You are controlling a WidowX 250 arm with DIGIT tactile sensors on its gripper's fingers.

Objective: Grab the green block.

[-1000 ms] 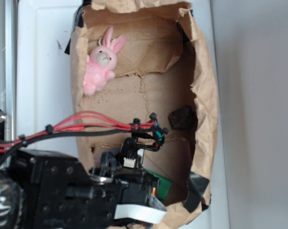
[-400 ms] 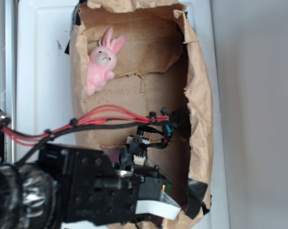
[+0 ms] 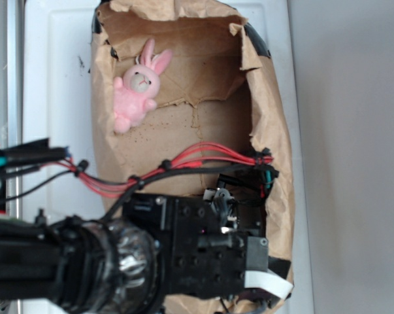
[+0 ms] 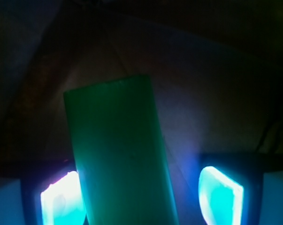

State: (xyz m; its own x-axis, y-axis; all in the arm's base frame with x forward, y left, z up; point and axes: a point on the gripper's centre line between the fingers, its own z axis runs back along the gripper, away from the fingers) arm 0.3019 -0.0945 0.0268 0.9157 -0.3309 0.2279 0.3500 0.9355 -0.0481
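Observation:
The green block (image 4: 115,140) fills the middle of the wrist view, a flat smooth slab running away from the camera in the dark. My gripper (image 4: 141,197) is open and straddles its near end. The left pad (image 4: 61,199) sits right against the block's left edge. A clear gap separates the right pad (image 4: 221,194) from the block's other edge. In the exterior view the arm's black body (image 3: 203,248) hangs over the lower right of the paper-lined box, hiding both the block and the fingers.
A pink plush bunny (image 3: 138,88) lies at the box's upper left. Crumpled brown paper walls (image 3: 275,131) rise close on the arm's right. Red and black cables (image 3: 183,163) arc across the box's middle. A white surface (image 3: 59,98) surrounds the box.
The arm has swung right and deeper over the box's lower right corner, covering the dark rock and the green corner seen earlier. The paper wall has shifted a little.

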